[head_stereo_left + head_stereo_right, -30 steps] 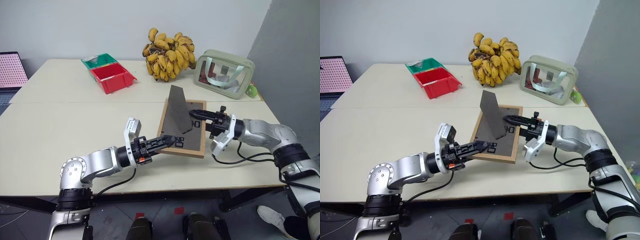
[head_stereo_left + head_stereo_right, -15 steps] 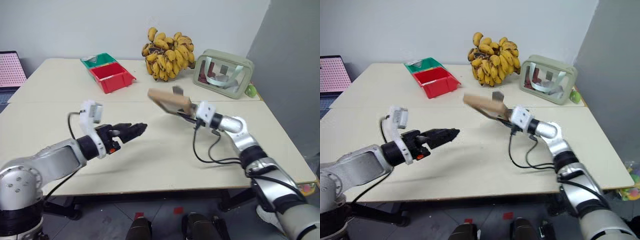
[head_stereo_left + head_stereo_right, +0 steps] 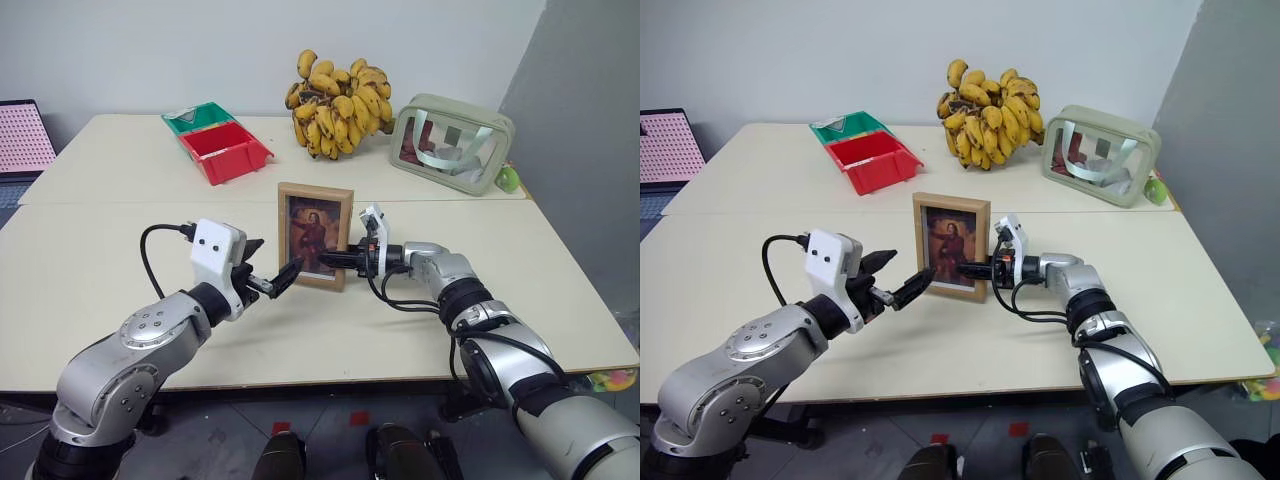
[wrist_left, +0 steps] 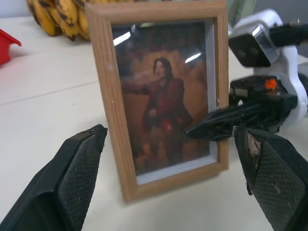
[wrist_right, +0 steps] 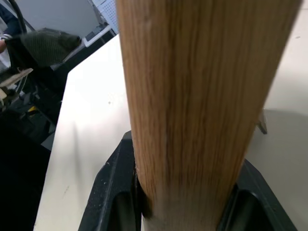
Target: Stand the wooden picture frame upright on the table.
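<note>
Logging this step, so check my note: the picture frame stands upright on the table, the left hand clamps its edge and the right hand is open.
Sides swapped. The picture frame stands upright on the table, but the right hand clamps its edge and the left hand is open, as the left eye view shows.

Even, bright overhead light left soft shadows on the table point(image 3: 120, 190), white glare streaks crossed the frame point(image 4: 161, 91) glass, and the left gripper point(image 4: 168, 168) fingers and the wood in the right wrist view were sharp.
</note>
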Controlling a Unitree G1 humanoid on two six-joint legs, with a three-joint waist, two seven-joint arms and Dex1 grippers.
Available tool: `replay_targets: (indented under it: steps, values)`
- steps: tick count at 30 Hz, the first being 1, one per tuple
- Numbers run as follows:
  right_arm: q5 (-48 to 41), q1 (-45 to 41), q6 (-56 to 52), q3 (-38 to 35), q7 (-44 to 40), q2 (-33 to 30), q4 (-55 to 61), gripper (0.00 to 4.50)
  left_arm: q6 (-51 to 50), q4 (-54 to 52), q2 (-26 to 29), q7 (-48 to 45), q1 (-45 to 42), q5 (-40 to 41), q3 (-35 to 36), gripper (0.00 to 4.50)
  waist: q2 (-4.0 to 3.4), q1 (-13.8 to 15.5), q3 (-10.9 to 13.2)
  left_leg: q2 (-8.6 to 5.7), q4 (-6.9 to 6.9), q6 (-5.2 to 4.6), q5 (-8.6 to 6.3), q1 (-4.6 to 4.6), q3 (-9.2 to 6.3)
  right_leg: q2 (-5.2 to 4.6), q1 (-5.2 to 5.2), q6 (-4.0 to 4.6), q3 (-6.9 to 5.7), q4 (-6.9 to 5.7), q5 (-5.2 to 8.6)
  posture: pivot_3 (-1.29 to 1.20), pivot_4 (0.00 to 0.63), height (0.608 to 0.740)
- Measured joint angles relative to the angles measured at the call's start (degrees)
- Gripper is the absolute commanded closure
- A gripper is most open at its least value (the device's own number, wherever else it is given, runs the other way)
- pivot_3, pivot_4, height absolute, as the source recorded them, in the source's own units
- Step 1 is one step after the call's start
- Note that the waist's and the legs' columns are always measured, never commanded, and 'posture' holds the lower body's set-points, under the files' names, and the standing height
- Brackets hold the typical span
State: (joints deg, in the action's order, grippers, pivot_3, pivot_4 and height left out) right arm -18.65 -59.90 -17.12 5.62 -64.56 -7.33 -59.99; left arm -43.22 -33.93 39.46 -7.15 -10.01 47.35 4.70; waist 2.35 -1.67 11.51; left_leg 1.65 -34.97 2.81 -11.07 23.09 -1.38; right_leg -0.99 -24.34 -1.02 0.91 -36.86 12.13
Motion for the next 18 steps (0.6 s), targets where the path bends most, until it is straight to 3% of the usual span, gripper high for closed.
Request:
replay_targets:
  steps: [1, 5, 7, 11, 15, 18]
  values:
    - [0.37, 0.04, 0.38, -0.02, -0.02, 0.02, -0.07, 2.42, 0.00, 0.38, -0.25, -0.37, 0.00, -0.45, 0.00, 0.00, 0.00, -0.04, 0.00, 0.00, 0.00, 0.00, 0.00, 0.00, -0.01, 0.00, 0.00, 0.00, 0.00, -0.01, 0.00, 0.00, 0.150, 0.740]
    - [1.64, 1.72, 0.47, -0.26, -1.37, -0.64, 1.45, 1.37, -0.01, 2.33, -0.93, -2.77, -0.90, -2.06, 0.07, 0.00, 0.00, -0.01, 0.00, 0.01, 0.00, 0.00, 0.00, -0.02, -0.04, 0.01, 0.04, -0.01, -0.04, -0.01, 0.00, 0.00, 0.150, 0.740]
    - [2.09, 3.48, 0.55, -0.15, -1.77, -1.49, 2.94, 1.08, -0.02, 3.46, -0.96, -3.76, -1.63, -2.87, 0.13, 0.00, 0.00, -0.03, 0.00, 0.01, 0.00, 0.00, 0.00, -0.02, -0.02, 0.01, 0.04, -0.01, -0.02, 0.00, 0.00, 0.00, 0.150, 0.740]
    - [3.47, 11.90, -0.20, 1.09, -3.05, -6.44, 15.24, 0.10, -0.18, 6.24, -0.86, -6.62, -3.09, -3.90, 0.48, 0.00, 0.00, 0.19, 0.00, 0.00, 0.00, 0.00, 0.00, 0.02, -0.05, 0.00, 0.04, -0.03, -0.05, 0.02, 0.00, 0.00, 0.150, 0.740]
    - [5.94, 24.37, -2.98, 2.86, -2.74, -15.83, 33.60, 0.04, -2.37, 9.43, 1.07, -10.65, -4.25, -2.08, 3.67, 0.00, -0.02, 0.10, 0.01, -0.03, 0.01, 0.01, 0.00, 0.04, -0.04, -0.03, 0.02, -0.07, -0.05, 0.00, 0.04, 0.00, 0.150, 0.740]
    - [4.70, 31.18, -10.84, -0.30, -0.09, -23.27, 48.89, 0.04, -6.12, 12.82, 5.42, -15.18, -4.44, 0.85, 8.53, 0.00, -0.03, -0.55, 0.04, 0.04, 0.01, 0.02, -0.01, -0.06, 0.04, -0.04, -0.03, -0.06, -0.04, -0.02, 0.05, 0.00, 0.150, 0.740]
